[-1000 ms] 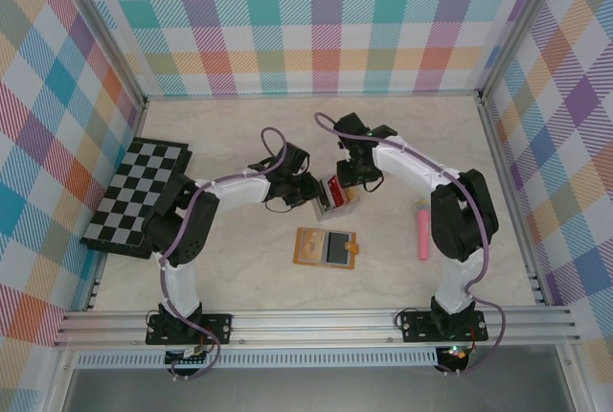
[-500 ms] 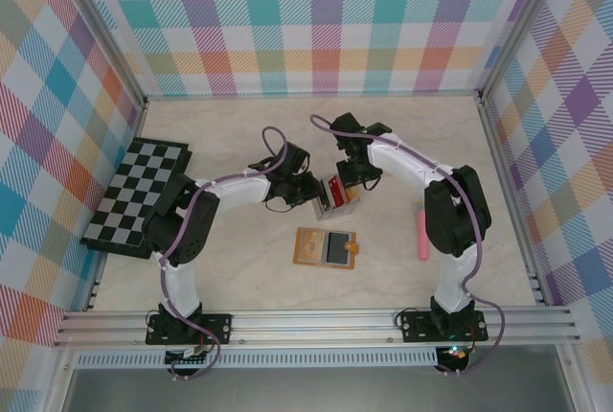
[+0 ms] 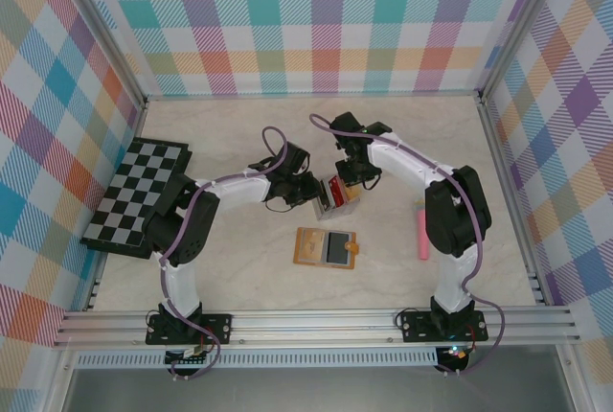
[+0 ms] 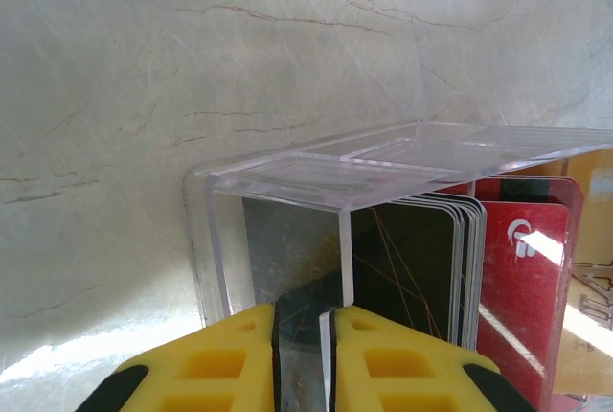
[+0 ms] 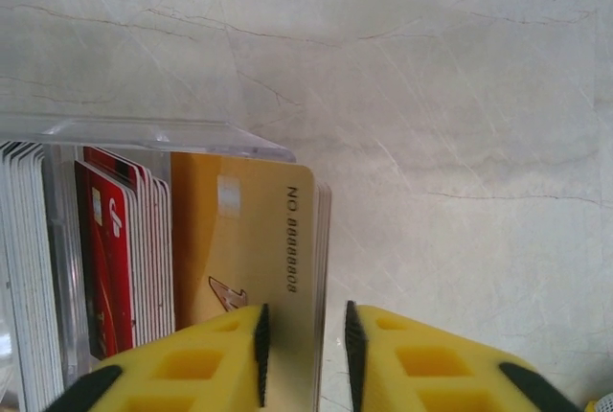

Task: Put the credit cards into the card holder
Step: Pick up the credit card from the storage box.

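Right fingers [image 5: 192,364] have narrowed around a gold card [image 5: 239,240] (not yet pinched). Left fingers [image 4: 230,359] clamp the clear box [image 4: 278,182] by its wall.

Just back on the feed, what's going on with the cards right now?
The left tool is clamped on a wall of the clear box that holds the credit cards, apparently steadying it. The right tool straddles the gold card at the end of the stack; a firm grip isn't clear. The card holder lies open nearer the arm bases, apart from both tools.
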`<state>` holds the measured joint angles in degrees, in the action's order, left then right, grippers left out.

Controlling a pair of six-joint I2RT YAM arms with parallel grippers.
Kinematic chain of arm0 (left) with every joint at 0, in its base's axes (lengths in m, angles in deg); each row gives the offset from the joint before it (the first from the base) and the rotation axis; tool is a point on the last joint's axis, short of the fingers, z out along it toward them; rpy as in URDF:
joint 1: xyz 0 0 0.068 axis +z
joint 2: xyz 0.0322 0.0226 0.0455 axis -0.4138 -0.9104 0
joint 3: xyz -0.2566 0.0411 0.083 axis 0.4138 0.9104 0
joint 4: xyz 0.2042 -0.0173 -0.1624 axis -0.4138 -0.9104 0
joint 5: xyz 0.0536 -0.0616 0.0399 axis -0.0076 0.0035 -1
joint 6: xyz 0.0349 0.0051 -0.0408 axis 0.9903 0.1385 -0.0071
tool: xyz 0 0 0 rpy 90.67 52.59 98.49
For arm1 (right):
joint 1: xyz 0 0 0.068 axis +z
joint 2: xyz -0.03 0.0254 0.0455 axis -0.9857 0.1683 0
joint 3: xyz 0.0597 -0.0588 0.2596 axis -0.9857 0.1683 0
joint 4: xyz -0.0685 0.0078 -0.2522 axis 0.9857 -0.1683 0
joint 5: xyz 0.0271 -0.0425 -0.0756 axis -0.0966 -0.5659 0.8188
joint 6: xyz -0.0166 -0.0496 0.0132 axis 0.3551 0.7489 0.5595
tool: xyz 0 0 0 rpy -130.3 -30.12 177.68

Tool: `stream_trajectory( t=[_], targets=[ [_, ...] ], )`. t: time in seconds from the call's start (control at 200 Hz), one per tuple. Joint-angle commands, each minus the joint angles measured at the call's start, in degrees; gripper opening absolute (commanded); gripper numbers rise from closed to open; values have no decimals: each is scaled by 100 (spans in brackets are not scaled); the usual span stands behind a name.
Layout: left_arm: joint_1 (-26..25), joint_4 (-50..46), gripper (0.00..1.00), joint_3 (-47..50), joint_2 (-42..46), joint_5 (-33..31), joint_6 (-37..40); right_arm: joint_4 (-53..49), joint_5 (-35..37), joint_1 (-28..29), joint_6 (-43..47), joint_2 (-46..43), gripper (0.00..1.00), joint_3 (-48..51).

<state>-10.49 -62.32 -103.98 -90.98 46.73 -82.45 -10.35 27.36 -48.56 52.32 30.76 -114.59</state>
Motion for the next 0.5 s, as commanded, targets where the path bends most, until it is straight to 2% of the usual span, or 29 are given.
stream_trajectory(
  t=[0.0,0.18,0.495],
  targets=[
    [40,-263,17,43,-79,-88,96,-216,43,-27,65,-211,22,-174],
    [40,-255,17,33,-101,-73,77,-206,35,-23,50,-268,15,-156],
    [40,-221,18,44,-88,-66,66,-238,-31,-22,35,-471,12,-182]
  ],
)
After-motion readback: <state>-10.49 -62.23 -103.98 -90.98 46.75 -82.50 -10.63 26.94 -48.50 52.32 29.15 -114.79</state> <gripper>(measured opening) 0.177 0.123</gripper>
